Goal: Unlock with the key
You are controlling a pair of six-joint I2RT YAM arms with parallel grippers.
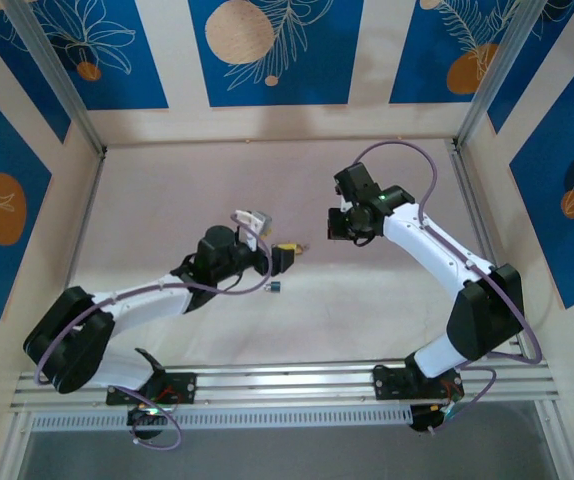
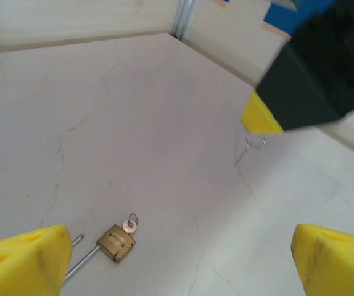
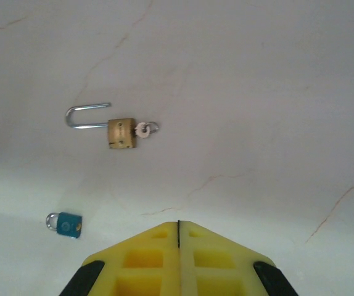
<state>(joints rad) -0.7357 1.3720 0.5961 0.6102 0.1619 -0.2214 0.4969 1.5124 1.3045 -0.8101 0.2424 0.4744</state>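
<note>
The left tool [image 2: 177, 265] hangs with its yellow fingers [image 2: 23, 262] wide apart. The key [image 2: 129, 225] lies just ahead of its left finger, pushed into the base of the brass padlock [image 2: 116, 242] on the desk [image 2: 134, 111]. From the right tool [image 3: 178, 259], whose fingers are pressed together, the key sits well ahead and slightly left, its long axis in line with the padlock body and its head pointing right, away from the open shackle [image 3: 90, 126].
</note>
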